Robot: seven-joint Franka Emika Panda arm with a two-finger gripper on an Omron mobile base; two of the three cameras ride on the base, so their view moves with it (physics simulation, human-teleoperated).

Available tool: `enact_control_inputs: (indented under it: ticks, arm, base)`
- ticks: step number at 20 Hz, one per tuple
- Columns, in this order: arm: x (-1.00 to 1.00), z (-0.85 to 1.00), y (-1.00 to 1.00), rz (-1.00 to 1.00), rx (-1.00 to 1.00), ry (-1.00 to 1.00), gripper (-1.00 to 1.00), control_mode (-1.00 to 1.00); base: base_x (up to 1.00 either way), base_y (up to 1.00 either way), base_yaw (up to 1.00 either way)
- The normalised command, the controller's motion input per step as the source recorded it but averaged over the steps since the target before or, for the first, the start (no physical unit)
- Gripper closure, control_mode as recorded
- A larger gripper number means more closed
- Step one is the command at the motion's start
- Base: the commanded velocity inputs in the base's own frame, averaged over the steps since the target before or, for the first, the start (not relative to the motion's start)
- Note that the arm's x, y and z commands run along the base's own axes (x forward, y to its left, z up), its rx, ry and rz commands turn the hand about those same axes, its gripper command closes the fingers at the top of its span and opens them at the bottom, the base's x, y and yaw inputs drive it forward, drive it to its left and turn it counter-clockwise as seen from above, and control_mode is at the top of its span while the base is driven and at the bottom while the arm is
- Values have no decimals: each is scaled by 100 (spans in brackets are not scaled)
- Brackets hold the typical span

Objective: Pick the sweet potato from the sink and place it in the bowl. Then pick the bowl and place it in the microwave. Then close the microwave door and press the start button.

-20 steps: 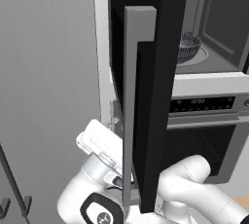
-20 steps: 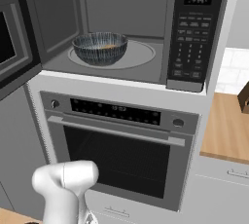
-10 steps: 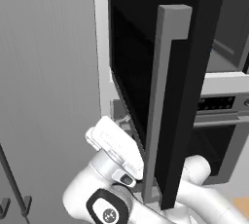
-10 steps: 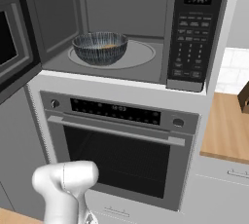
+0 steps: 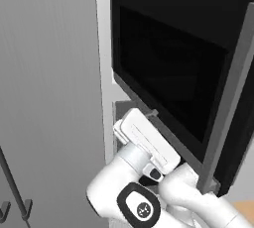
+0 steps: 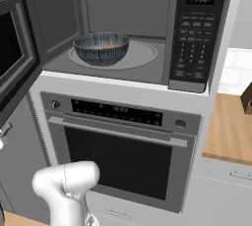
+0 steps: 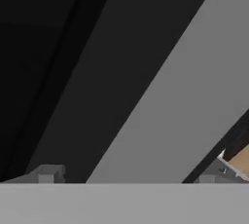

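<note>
Your hand [image 7: 126, 177] is spread wide, with nothing between its two tips; they stand far apart at the bottom of the hand view, pressed up close to the black microwave door [image 5: 183, 73] and its grey edge band. In the left base view the white hand body sits just below and beside the door's lower edge, near the hinge side, and whether it actually touches the panel you cannot tell from here. The door stands partly swung, its dark glass window facing the left base camera and its grey side strip running down on the right.

From the right base view you see the microwave [image 6: 123, 28] cavity open, with the bowl [image 6: 101, 48] resting on the round turntable inside, toward the left. A small patch of orange shows inside the bowl, which looks like the sweet potato [image 6: 111, 46], though it is too small to be sure. The keypad panel sits at the right of the cavity. Below it is the oven [image 6: 123, 156] with its bar handle, and a wooden countertop [image 6: 229, 131] lies to the right.
</note>
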Motion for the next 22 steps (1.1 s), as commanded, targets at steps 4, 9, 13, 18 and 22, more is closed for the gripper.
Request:
enact_control_inputs:
  ticks: [4, 9, 13, 18, 22]
  arm:
    - [0, 31, -72, 33, 23, 0, -100, -100]
    - [0, 30, -56, 29, 27, 2, -100, -100]
    - [1, 18, -23, 2, 29, 8, -100, -100]
    - [3, 8, -44, 7, 36, 5, -100, -100]
    - [38, 23, -65, 18, 34, 13, -100, -100]
  base:
    - [0, 0, 0]
    - [0, 0, 0]
    - [0, 0, 0]
    - [0, 0, 0]
    - [0, 0, 0]
